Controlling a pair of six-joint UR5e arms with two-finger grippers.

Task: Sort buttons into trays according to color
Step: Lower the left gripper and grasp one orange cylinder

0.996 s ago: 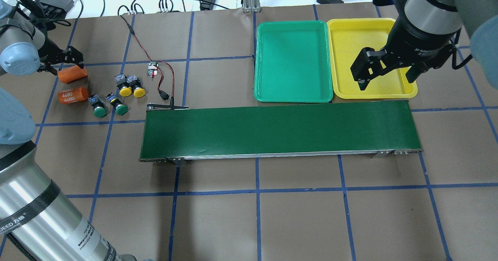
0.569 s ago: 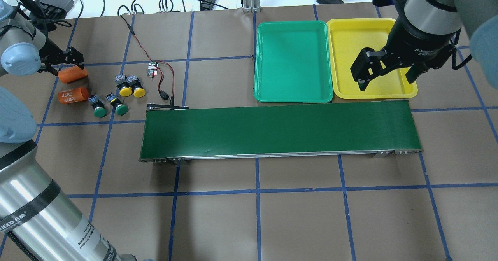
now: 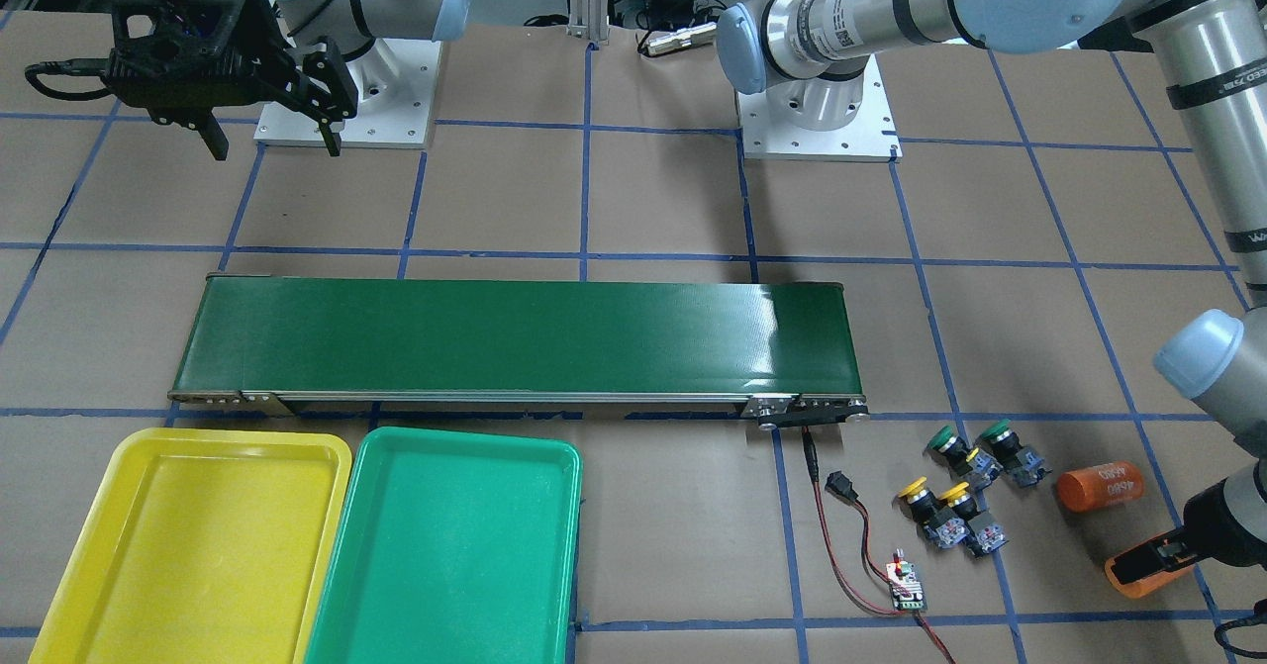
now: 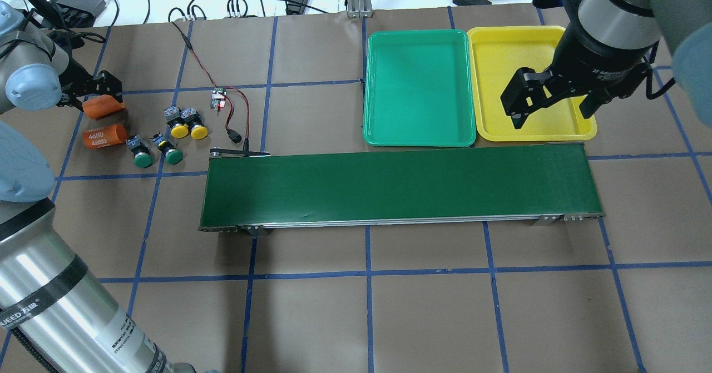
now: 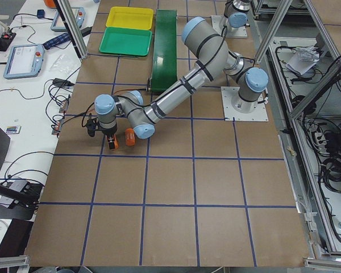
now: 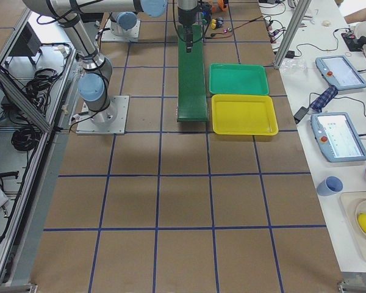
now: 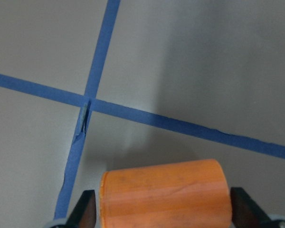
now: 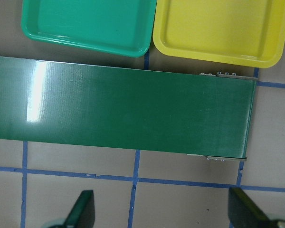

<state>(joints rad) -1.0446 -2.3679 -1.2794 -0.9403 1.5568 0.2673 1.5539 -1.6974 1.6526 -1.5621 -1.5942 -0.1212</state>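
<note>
Now, left tool (image 7: 164, 213) wide open around an orange cylinder (image 7: 164, 187); right tool (image 4: 552, 116) wide apart, empty.

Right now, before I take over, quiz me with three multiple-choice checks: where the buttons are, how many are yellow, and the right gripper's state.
1. Where are the buttons? A in the green tray; B on the conveyor belt; C on the table.
2. How many have yellow caps? A one; B two; C three.
3. The right gripper is: A open and empty; B shut on a button; C shut on a tray rim.
Answers: 1 C, all four lie clustered on its brown surface. 2 B, two yellow caps sit beside two green caps. 3 A, its wrist view shows the fingers wide apart with nothing between them.
</note>
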